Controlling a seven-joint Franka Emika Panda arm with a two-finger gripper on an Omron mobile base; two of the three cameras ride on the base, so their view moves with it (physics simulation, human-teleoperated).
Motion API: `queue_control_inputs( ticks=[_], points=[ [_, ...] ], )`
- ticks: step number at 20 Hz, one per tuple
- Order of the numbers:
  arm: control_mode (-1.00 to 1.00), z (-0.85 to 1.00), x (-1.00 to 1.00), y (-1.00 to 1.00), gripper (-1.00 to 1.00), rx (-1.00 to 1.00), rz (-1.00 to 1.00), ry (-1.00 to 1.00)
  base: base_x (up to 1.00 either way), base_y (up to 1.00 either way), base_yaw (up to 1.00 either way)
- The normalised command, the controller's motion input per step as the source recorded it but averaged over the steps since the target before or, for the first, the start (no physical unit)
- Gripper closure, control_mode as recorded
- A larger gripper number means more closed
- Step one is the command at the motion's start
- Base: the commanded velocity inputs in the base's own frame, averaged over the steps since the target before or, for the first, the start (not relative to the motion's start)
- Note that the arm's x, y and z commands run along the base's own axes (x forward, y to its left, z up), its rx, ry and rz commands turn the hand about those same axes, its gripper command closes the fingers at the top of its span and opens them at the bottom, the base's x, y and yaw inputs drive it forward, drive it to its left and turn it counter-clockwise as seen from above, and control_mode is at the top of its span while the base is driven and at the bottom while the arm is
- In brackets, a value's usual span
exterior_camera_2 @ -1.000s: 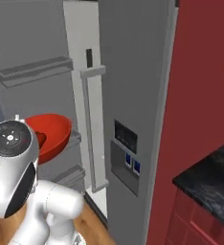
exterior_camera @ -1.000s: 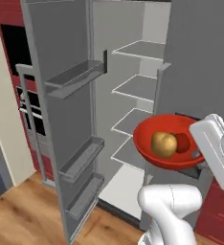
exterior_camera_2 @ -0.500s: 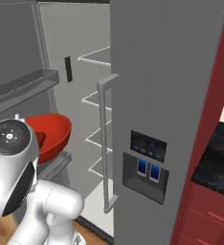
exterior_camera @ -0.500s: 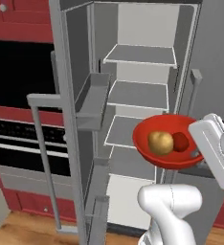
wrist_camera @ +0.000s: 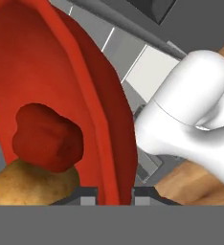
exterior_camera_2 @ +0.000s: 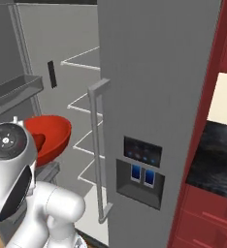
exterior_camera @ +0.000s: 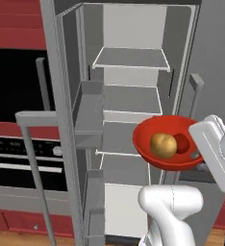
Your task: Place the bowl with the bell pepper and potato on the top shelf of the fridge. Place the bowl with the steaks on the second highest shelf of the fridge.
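My gripper [wrist_camera: 116,194] is shut on the rim of the bright red-orange bowl [wrist_camera: 90,91], one finger on each side of the wall. The bell pepper [wrist_camera: 47,136] and the potato [wrist_camera: 32,184] lie together inside it. In the left base view the bowl [exterior_camera: 145,139] hangs level in front of the open fridge [exterior_camera: 179,29], about at the height of its third shelf, with the potato [exterior_camera: 163,145] and bell pepper [exterior_camera: 182,142] in it and the gripper [exterior_camera: 199,154] at its right rim. The top shelf [exterior_camera: 131,57] is bare and well above the bowl [exterior_camera_2: 50,135]. The bowl with the steaks is out of view.
The left fridge door [exterior_camera: 61,120] stands open with grey racks [exterior_camera: 88,115] close to the bowl's left. The right door with the dispenser panel [exterior_camera_2: 140,167] stands to the bowl's right. A black oven [exterior_camera: 18,144] is at left, a dark counter [exterior_camera_2: 212,160] at right.
The whole picture has shifted as the base drove: the fridge interior now faces me squarely and closer. The bowl stays held in the gripper, its contents unmoved.
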Motion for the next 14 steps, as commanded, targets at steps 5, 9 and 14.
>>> queue_control_inputs(
  ticks=[5, 9, 14],
  points=[
    [1.0, 0.0, 0.0, 0.0, 1.0, 0.0, 0.0, 0.0, 0.4, 0.17, -0.15],
    [1.0, 0.0, 0.0, 0.0, 1.0, 0.0, 0.0, 0.0, 0.05, 0.59, -0.09],
    [1.0, 0.0, 0.0, 0.0, 1.0, 0.0, 0.0, 0.0, 0.31, 0.44, -0.19]
  ],
)
